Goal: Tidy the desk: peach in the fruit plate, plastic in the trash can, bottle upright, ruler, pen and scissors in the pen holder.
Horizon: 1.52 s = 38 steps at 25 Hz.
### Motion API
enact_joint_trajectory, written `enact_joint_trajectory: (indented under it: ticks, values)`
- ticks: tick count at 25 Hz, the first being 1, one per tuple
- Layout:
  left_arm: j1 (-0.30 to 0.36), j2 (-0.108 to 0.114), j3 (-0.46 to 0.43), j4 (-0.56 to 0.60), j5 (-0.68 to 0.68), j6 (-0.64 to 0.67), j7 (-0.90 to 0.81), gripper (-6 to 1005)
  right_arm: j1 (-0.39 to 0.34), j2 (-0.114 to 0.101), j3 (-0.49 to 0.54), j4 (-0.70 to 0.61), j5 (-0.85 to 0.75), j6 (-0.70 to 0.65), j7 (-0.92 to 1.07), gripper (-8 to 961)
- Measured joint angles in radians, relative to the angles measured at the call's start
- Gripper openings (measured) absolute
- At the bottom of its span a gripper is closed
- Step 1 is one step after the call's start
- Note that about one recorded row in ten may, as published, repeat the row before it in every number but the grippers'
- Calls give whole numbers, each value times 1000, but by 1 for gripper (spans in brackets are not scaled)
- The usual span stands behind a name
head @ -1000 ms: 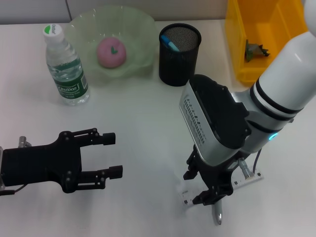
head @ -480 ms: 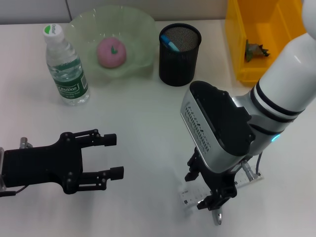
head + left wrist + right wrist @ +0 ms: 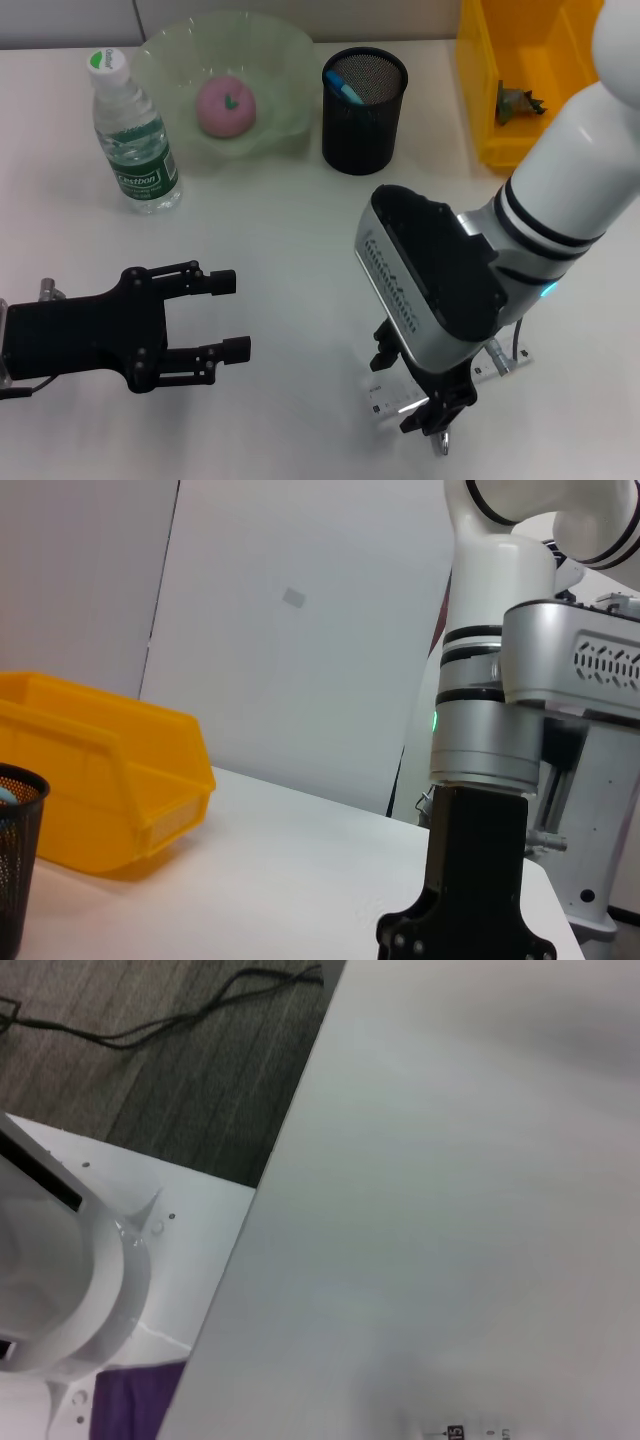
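Right hand (image 3: 437,412) low over clear flat ruler (image 3: 392,398), grip state unclear. Ruler long axis slanting toward counter's far-right corner. Left hand (image 3: 228,316) open, empty, near-left corner.

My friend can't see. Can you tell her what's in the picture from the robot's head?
The right end effector is down over a clear ruler on the white desk. The left end effector hangs open, apart from everything. Behind stand a bottle, a peach in the plate, and a pen holder.
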Motion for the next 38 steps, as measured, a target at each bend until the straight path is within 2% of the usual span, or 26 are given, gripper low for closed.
enact_joint_trajectory:
  ticks: [8, 20, 26, 28, 32, 38]
  values:
    - [2, 0, 0, -2, 0, 0, 0, 775, 0, 1, -46, 7, -3, 46, 0, 640]
    - [5, 0, 0, 1, 0, 0, 0, 775, -9, 1, -56, 1, -5, 59, 8, 616]
    - [5, 3, 0, 1, 0, 0, 0, 775, -12, 1, -48, -9, -5, 59, 17, 397]
    - [5, 5, 0, 1, -1, 0, 0, 775, -12, 1, -43, -17, -5, 52, 25, 391]
    - [2, 6, 0, 1, -3, 4, 0, 775, -13, 0, 12, -45, 0, 20, 33, 383]
    - [-8, 6, 3, 2, -6, 13, 1, 775, -36, -7, 196, -102, 71, -77, 22, 383]
